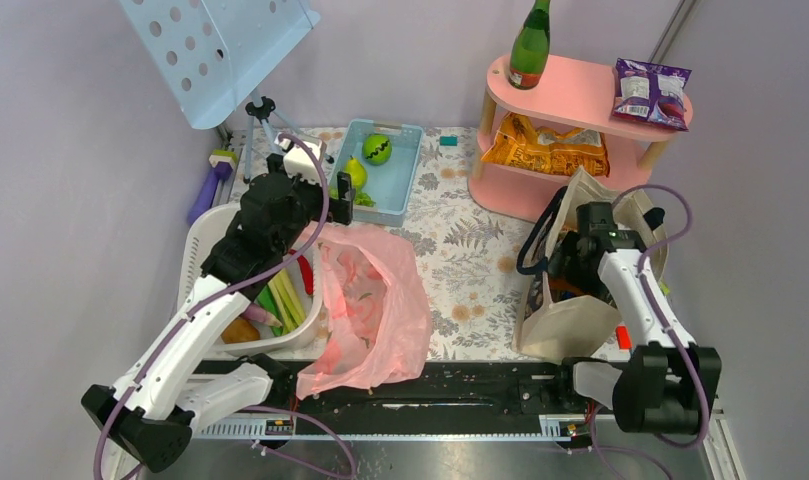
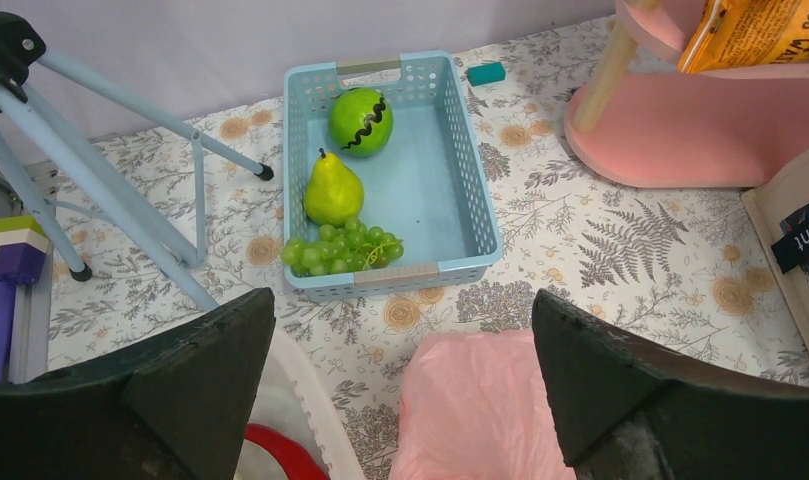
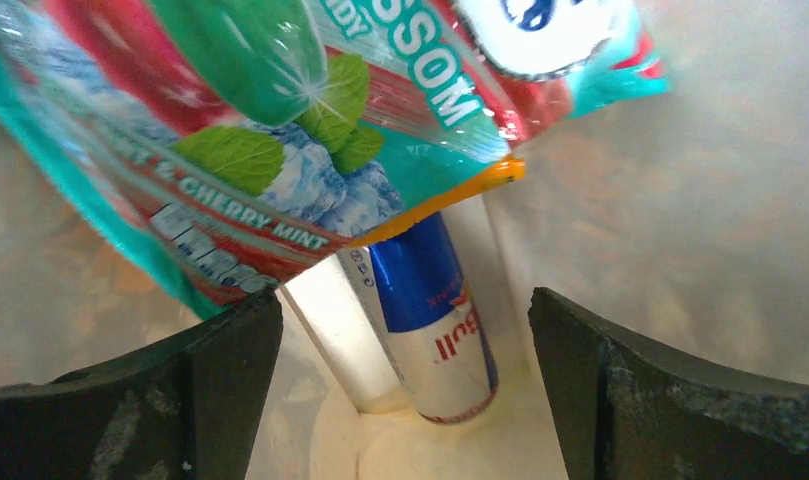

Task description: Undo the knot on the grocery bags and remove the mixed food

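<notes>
The pink plastic grocery bag [image 1: 372, 300] lies slack in the middle of the table. My left gripper [image 1: 332, 207] hangs open over its far top edge. In the left wrist view the pink bag [image 2: 480, 410] shows between the spread fingers [image 2: 190, 380], untouched. The beige canvas tote [image 1: 570, 322] stands at the right, and my right gripper [image 1: 568, 272] reaches down into it. Inside, the right gripper [image 3: 405, 390] is open above a silver-blue drink can [image 3: 435, 320] lying on its side in the tote. A multicoloured snack packet [image 3: 280, 120] leans above the can. A pear [image 1: 355, 172] lies in the blue basket [image 1: 412, 170].
A white basket [image 1: 202, 240] at the left holds leeks [image 1: 286, 298]. The blue basket [image 2: 472, 205] also has grapes [image 2: 340, 248] and a green ball [image 2: 360, 120]. A pink shelf [image 1: 580, 100] carries a green bottle [image 1: 530, 45], a purple packet [image 1: 652, 92] and orange packets [image 1: 545, 150]. A tripod [image 2: 130, 180] stands far left.
</notes>
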